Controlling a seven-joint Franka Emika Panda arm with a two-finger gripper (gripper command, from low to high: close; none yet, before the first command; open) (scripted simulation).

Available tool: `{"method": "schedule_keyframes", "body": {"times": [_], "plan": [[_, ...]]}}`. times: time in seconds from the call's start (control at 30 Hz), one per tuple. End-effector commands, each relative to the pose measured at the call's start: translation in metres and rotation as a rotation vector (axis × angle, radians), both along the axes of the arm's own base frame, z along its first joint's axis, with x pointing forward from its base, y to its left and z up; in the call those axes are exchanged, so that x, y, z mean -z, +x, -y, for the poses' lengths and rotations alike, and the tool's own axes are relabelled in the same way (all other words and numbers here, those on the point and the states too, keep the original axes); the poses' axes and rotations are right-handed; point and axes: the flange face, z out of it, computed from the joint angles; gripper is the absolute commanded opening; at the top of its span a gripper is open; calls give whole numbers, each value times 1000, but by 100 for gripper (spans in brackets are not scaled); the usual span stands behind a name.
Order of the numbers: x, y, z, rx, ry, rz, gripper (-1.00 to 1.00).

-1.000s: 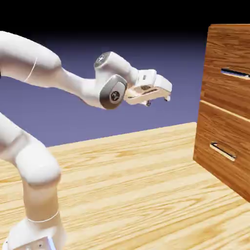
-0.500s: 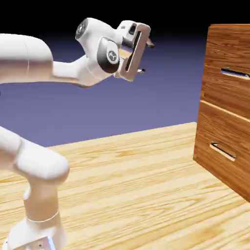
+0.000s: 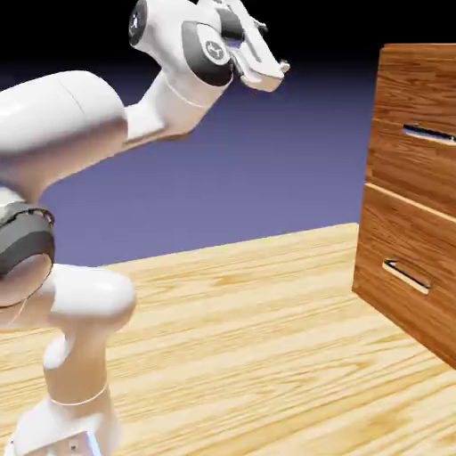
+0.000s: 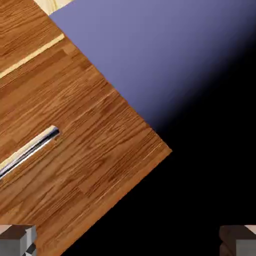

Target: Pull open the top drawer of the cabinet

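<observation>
We see our end effector [image 3: 267, 61] spread wide and empty, raised well apart from the cabinet [image 3: 419, 89] and its closed top drawer [image 3: 414, 165]

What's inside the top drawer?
You can't see. The top drawer is shut flush in the cabinet, so only its wooden front and silver handle show.

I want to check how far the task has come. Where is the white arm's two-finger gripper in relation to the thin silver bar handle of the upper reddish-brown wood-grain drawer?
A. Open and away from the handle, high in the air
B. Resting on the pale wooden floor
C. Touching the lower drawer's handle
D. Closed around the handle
A: in the exterior view the two-finger gripper is high up with blue backdrop between it and the thin silver bar handle of the upper reddish-brown wood-grain drawer; the hand view shows its grey fingertips wide apart, nothing between them.
</observation>
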Motion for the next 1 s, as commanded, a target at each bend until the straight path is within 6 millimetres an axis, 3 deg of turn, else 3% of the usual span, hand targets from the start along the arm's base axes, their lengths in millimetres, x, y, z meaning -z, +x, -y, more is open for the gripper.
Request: {"method": "schedule_keyframes", "body": {"times": [0.0, 0.23, 0.5, 0.73, 0.97], "plan": [[-3, 2, 5, -2, -46, 28, 0], [-11, 31, 38, 10, -364, 197, 0], [1, 86, 69, 63, -731, 325, 0], [33, 150, 80, 109, -1069, 378, 0], [83, 221, 69, 130, -1431, 387, 0]]}}
